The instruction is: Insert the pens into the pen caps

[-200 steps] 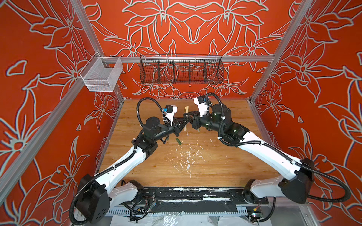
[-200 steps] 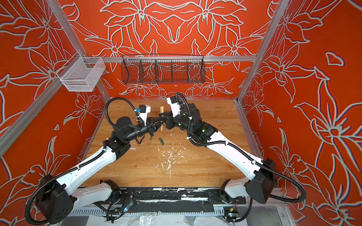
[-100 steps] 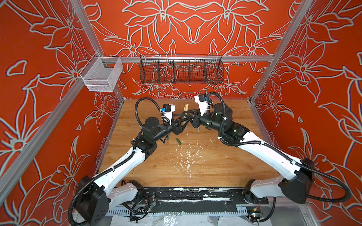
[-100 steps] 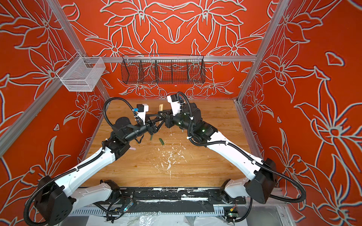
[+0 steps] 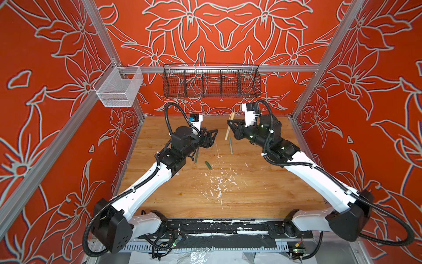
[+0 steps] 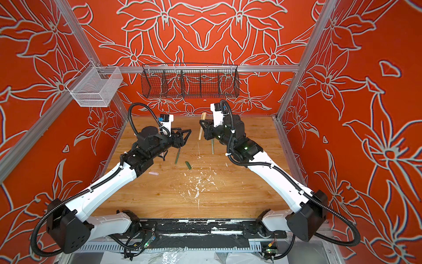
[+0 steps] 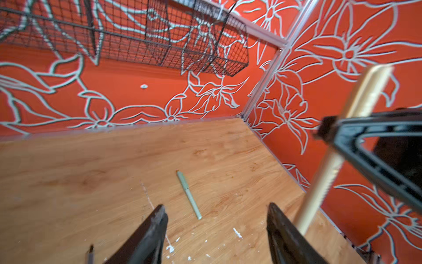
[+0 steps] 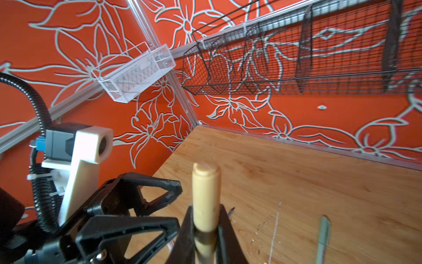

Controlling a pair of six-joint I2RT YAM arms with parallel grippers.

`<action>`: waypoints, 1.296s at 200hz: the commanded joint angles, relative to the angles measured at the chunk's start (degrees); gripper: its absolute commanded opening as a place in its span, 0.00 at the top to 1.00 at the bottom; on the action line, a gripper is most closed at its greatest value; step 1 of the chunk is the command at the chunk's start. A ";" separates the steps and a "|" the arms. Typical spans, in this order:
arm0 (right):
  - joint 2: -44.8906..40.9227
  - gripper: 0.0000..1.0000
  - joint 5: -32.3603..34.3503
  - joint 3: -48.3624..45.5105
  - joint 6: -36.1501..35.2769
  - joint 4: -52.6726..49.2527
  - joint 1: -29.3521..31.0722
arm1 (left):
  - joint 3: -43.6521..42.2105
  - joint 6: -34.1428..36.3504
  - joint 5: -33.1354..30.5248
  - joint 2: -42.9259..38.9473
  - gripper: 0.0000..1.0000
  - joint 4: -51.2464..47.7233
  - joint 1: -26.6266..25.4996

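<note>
Tan pen stands clamped in right end effector.

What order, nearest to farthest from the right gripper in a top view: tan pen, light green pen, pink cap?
1. tan pen, clamped in the right gripper.
2. light green pen, on the table close by.
3. pink cap, by the left arm.

Tan pen in my right claw, left claw wide
The pen stands near upright; my empty left claw gapes at its nine o'clock. A dark green pen lies at that claw's seven o'clock.
</note>
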 commanded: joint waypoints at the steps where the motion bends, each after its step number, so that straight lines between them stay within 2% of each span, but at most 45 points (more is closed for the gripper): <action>1: -1.43 1.00 2.05 1.33 -2.00 -5.97 -2.18 | 2.18 -2.37 -5.82 1.55 0.33 -6.52 1.10; 24: 0.94 1.00 2.32 1.52 -2.46 -13.50 -5.88 | 2.52 -3.26 -8.19 1.90 0.33 -8.02 1.97; 58: 8.16 1.00 -1.76 3.18 -2.04 -22.20 -12.13 | 2.20 -4.04 -9.38 1.83 0.32 -7.97 2.83; 108: 25.58 1.00 -5.13 8.31 -3.26 -26.50 -16.67 | 2.08 -4.32 -8.97 2.35 0.32 -7.77 3.65; 153: 43.71 1.00 -4.25 21.01 -3.72 -33.25 -18.39 | 2.00 -4.55 -8.80 2.85 0.32 -7.74 4.13; 212: 55.59 0.99 -4.91 33.23 -3.70 -41.06 -19.30 | 2.00 -5.45 -7.87 3.06 0.32 -7.59 5.06; 259: 62.08 0.93 -5.31 40.52 -4.20 -46.21 -19.38 | 1.91 -5.67 -7.14 3.16 0.34 -7.40 5.66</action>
